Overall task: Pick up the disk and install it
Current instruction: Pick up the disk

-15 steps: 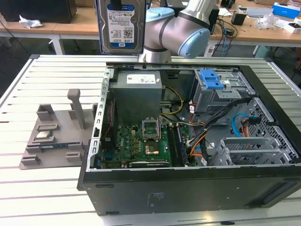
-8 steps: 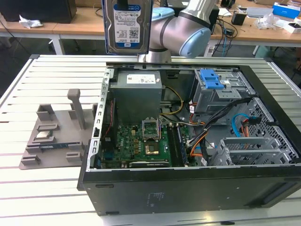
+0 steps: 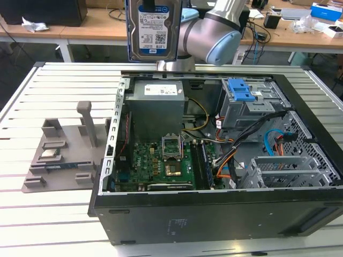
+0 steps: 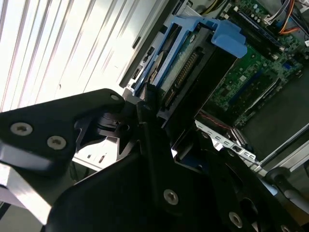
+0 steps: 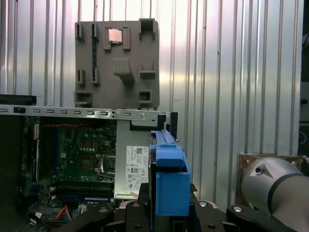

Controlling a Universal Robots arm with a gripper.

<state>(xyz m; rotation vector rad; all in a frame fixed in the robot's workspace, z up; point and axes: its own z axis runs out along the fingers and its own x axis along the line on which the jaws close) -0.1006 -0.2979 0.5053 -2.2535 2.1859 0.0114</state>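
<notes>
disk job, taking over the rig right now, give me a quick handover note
Gripper: jaws shut on the disk.
Disk: off the table, held upright in the air at the far side of the open computer case in the exterior view, near the grey box inside it, label facing that camera.
Grey tray: on the slatted table, at the exterior view's left of the case.
Done: pickup.
Left: install; the disk is not yet in the case.
</notes>
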